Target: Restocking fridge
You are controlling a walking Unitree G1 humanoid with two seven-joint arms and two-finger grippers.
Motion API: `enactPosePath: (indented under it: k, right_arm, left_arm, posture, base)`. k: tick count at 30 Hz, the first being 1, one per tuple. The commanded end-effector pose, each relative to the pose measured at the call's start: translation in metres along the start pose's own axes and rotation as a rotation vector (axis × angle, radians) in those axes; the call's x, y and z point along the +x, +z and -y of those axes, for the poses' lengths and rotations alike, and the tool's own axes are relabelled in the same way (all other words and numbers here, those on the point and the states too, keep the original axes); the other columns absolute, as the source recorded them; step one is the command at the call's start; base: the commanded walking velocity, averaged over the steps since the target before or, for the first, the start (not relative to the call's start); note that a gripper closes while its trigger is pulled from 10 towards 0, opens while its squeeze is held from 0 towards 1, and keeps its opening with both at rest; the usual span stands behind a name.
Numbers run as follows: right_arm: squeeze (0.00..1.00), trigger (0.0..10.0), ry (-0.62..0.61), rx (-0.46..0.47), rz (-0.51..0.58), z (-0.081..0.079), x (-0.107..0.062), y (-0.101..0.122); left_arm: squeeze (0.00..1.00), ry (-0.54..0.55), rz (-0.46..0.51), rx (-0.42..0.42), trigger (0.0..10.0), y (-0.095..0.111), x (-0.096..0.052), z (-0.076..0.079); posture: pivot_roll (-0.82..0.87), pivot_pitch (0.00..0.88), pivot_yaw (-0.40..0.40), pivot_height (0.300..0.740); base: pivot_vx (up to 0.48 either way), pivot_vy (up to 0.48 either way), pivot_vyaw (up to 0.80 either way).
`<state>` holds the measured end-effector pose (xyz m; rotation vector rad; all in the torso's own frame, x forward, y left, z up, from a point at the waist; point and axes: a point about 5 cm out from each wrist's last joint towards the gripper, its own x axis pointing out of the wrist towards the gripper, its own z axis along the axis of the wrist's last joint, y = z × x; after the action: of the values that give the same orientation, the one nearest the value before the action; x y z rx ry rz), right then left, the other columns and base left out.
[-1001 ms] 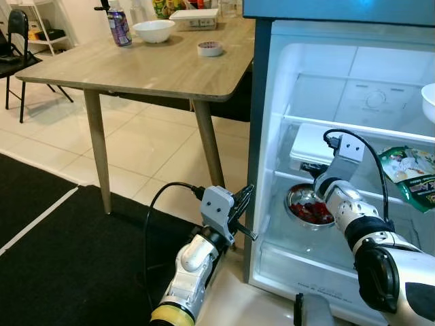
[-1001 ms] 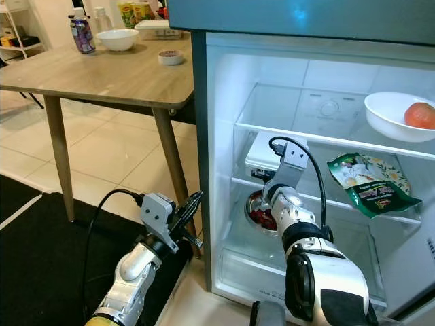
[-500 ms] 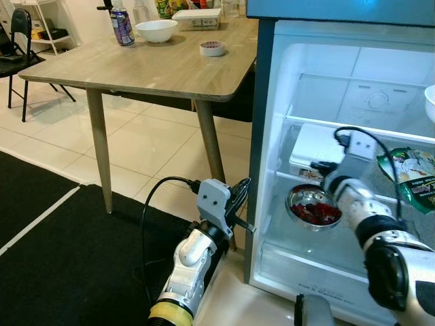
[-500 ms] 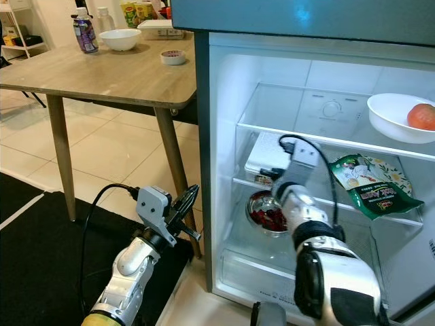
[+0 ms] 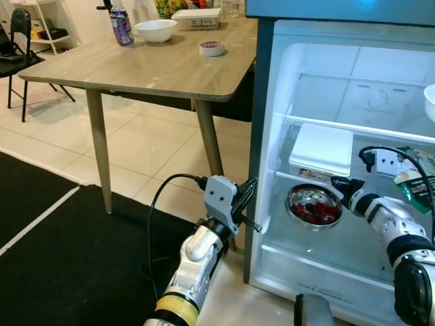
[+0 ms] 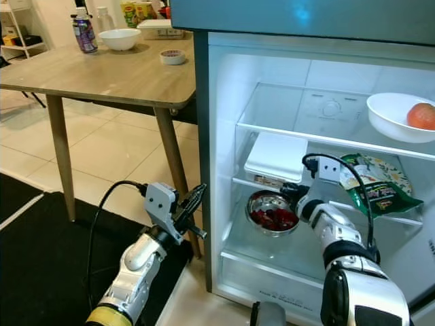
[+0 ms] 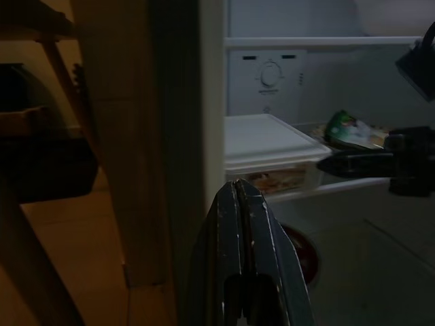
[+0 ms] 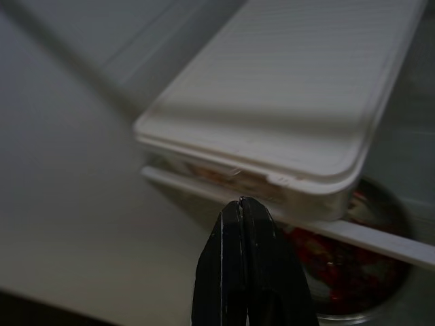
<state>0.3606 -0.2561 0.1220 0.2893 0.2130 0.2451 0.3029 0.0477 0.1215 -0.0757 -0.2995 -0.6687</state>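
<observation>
Wooden surface carrying a white bowl. Left end effector, fingers pressed together, empty, outside the open fridge. Inside: white lidded box above a steel bowl of red food; right end effector closed, empty, beside it; green bag; white dish with fruit.

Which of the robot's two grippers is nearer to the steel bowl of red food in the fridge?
Right. The right gripper is inside the fridge, just beside the steel bowl. The left gripper is outside the fridge, by its left wall.
</observation>
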Motion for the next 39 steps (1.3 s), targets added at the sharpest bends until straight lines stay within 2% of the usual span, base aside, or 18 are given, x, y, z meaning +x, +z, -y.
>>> enactPosePath:
  k: [1,8,11,12,14,16,21,22,23,26,30,31,34,36,39]
  right_arm:
    - [0.00,10.0,0.079,0.002,0.027,0.000,-0.005,0.000]
    - [0.00,10.0,0.247,-0.018,0.024,0.003,-0.021,-0.012]
    - [0.00,10.0,0.390,-0.005,0.017,0.000,-0.034,-0.022]
    - [0.00,10.0,0.390,-0.005,0.017,0.000,-0.034,-0.022]
    - [0.00,10.0,0.484,0.006,0.005,-0.006,-0.043,-0.031]
    - [0.00,10.0,0.520,0.015,0.001,-0.009,-0.045,-0.034]
    - [0.00,10.0,0.702,0.063,-0.021,-0.030,-0.054,-0.048]
    - [0.00,10.0,0.702,0.063,-0.021,-0.030,-0.054,-0.048]
    - [0.00,10.0,0.719,0.066,-0.038,-0.034,-0.053,-0.052]
    - [0.00,10.0,0.625,0.077,-0.092,-0.039,-0.039,-0.068]
    - [0.00,10.0,0.640,0.064,-0.120,-0.064,-0.030,-0.084]
    - [0.00,10.0,0.640,0.064,-0.120,-0.064,-0.030,-0.084]
    - [0.00,10.0,0.604,0.103,-0.107,-0.070,-0.024,-0.085]
    - [0.00,10.0,0.599,0.116,-0.107,-0.071,-0.023,-0.085]
    - [0.00,10.0,0.688,0.156,-0.112,-0.085,-0.021,-0.088]
  left_arm:
    - [0.00,0.000,0.005,-0.019,10.0,0.000,0.003,0.001]
    - [0.00,-0.006,0.007,-0.021,10.0,0.000,0.004,0.001]
    - [0.00,-0.008,-0.002,-0.025,10.0,-0.003,0.001,-0.001]
    - [0.00,-0.008,-0.002,-0.025,10.0,-0.003,0.001,-0.001]
    - [0.00,-0.011,-0.013,-0.029,10.0,-0.006,-0.002,-0.003]
    - [0.00,-0.011,-0.016,-0.030,10.0,-0.007,-0.003,-0.004]
    - [0.00,0.063,-0.046,-0.023,10.0,-0.013,-0.017,-0.021]
    - [0.00,0.063,-0.046,-0.023,10.0,-0.013,-0.017,-0.021]
    - [0.00,0.094,-0.052,-0.029,10.0,-0.015,-0.021,-0.025]
    - [0.00,0.213,-0.099,-0.048,10.0,-0.026,-0.042,-0.043]
    - [0.00,0.368,-0.208,-0.109,10.0,-0.049,-0.088,-0.062]
    - [0.00,0.368,-0.208,-0.109,10.0,-0.049,-0.088,-0.062]
    - [0.00,0.421,-0.251,-0.114,10.0,-0.056,-0.109,-0.068]
    - [0.00,0.429,-0.257,-0.114,10.0,-0.057,-0.112,-0.069]
    - [0.00,0.557,-0.321,-0.150,10.0,-0.066,-0.143,-0.083]
  posture:
    - [-0.01,0.000,0.024,0.381]
    - [-0.02,0.000,0.027,0.381]
    - [-0.03,0.000,0.034,0.381]
    - [-0.03,0.000,0.034,0.381]
    - [-0.04,0.000,0.038,0.381]
    - [-0.05,0.000,0.041,0.381]
    - [-0.06,0.000,0.047,0.381]
    - [-0.06,0.000,0.047,0.381]
    - [-0.06,0.000,0.047,0.381]
    - [-0.05,0.000,0.047,0.381]
    - [-0.05,0.000,0.047,0.381]
    - [-0.05,0.000,0.047,0.381]
    - [-0.04,0.000,0.046,0.381]
    - [-0.04,0.000,0.046,0.381]
    - [-0.03,0.000,0.039,0.381]
  base:
    - [0.000,0.000,0.00]
    - [0.000,0.000,0.00]
    - [0.000,0.000,0.00]
    - [0.000,0.000,0.00]
    - [0.000,0.000,0.00]
    - [0.000,0.000,0.00]
    - [0.000,0.000,0.00]
    - [0.000,0.000,0.00]
    - [0.000,0.000,0.00]
    - [0.000,0.000,0.00]
    - [0.000,0.000,0.00]
    - [0.000,0.000,0.00]
    - [0.000,0.000,0.00]
    - [0.000,0.000,0.00]
    - [0.000,0.000,0.00]
